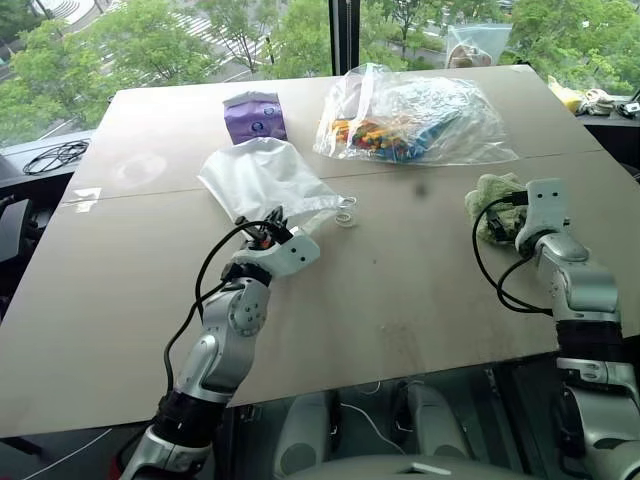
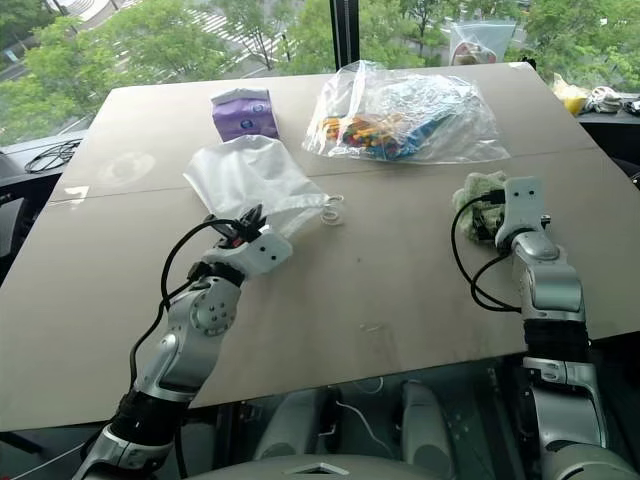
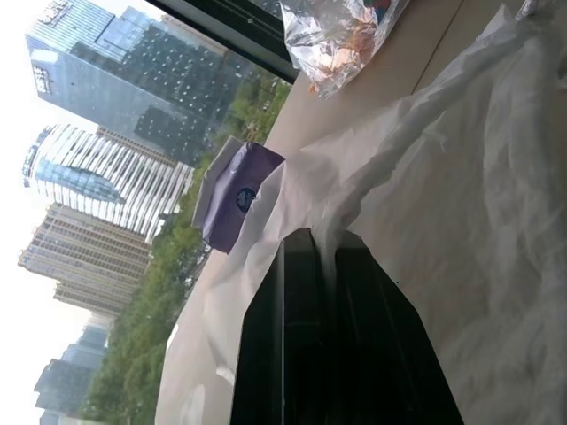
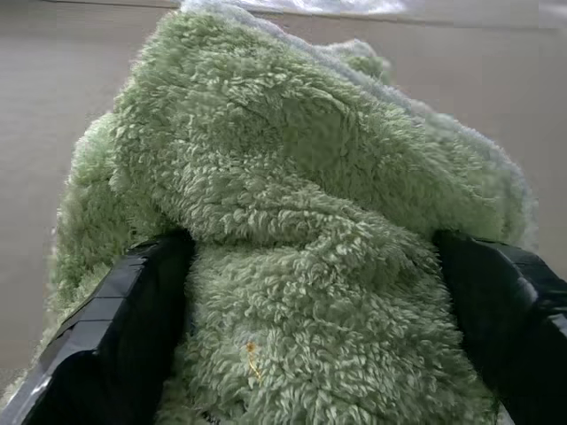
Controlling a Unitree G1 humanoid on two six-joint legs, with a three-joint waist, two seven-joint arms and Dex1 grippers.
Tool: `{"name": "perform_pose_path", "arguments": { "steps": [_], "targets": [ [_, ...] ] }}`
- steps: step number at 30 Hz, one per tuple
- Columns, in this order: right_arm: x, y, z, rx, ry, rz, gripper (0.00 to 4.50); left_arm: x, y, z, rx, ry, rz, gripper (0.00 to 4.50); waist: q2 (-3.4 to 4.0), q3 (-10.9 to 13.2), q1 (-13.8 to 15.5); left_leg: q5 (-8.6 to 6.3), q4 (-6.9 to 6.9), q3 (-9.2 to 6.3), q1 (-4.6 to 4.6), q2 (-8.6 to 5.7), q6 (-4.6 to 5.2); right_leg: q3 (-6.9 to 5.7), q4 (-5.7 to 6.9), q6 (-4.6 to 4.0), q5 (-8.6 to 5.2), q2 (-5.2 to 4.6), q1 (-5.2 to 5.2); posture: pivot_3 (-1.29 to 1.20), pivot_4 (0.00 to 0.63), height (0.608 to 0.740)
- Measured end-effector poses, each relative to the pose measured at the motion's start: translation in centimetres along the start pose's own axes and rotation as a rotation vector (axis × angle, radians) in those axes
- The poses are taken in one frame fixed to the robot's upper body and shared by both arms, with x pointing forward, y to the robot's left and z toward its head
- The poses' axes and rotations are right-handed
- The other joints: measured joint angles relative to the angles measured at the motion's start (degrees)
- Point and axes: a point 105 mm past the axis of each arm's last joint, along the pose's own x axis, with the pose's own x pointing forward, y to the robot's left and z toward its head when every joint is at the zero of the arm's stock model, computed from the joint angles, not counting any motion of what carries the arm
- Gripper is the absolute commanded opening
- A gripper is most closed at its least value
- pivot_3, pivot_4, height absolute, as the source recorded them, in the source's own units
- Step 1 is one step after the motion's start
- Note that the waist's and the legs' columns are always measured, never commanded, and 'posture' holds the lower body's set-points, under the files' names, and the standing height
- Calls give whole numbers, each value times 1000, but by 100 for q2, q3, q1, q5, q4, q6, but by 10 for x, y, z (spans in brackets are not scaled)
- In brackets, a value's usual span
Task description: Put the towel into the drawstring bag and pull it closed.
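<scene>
The drawstring bag (image 1: 265, 175) lies flat on the table, white and translucent, with its cord (image 1: 345, 213) looped at its right corner. My left gripper (image 1: 272, 228) is at the bag's near edge, shut on a fold of its fabric (image 3: 354, 190). The towel (image 1: 488, 193), pale green and fluffy, sits in a heap on the right side of the table. My right gripper (image 1: 499, 216) is open, its black fingers (image 4: 133, 301) standing one on each side of the towel (image 4: 301, 177), which bulges up between them.
A purple tissue pack (image 1: 255, 117) stands behind the bag. A large clear plastic bag of colourful items (image 1: 415, 120) lies at the back centre. Bare tabletop (image 1: 400, 290) stretches between my arms. Windows run behind the table, and cables (image 1: 55, 155) lie off its left edge.
</scene>
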Motion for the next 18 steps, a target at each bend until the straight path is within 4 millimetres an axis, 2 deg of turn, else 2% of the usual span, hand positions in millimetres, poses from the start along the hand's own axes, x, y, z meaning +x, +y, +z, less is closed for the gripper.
{"name": "perform_pose_path", "arguments": {
  "steps": [3, 6, 9, 10, 18],
  "targets": [
    [-2, -1, -5, 71, 45, 14, 2961, 0, 1, -1, -8, 4, 3, 0, -19, -26, 6, 0, 0, -6, -1, -1, 0, -13, -1, 0, 0, -12, 3, 0, 150, 740],
    [-6, -1, -10, 134, 78, 22, 1520, 1, 2, 0, -16, 5, 9, 0, -44, -48, -1, -1, -1, -14, -2, 0, -1, -21, -3, -1, -1, -20, 4, 0, 150, 740],
    [-7, 0, -10, 146, 77, 23, 284, 2, 3, 1, -20, 2, 15, 0, -44, -49, -5, -1, -3, -18, -2, 1, -1, -24, -3, -1, -1, -22, 4, 0, 150, 740],
    [-7, 0, -10, 149, 80, 24, 16, 2, 4, 1, -22, 2, 17, 0, -43, -49, -6, -1, -3, -19, -2, 1, -1, -25, -3, -1, -1, -22, 4, 0, 150, 740],
    [-7, 0, -13, 108, 86, 19, 16, 6, 13, -4, -126, 45, 59, 0, -50, -53, -4, -1, -4, -25, -4, 1, -1, -34, -10, -1, -1, -26, 7, 0, 150, 740]
  ]
}}
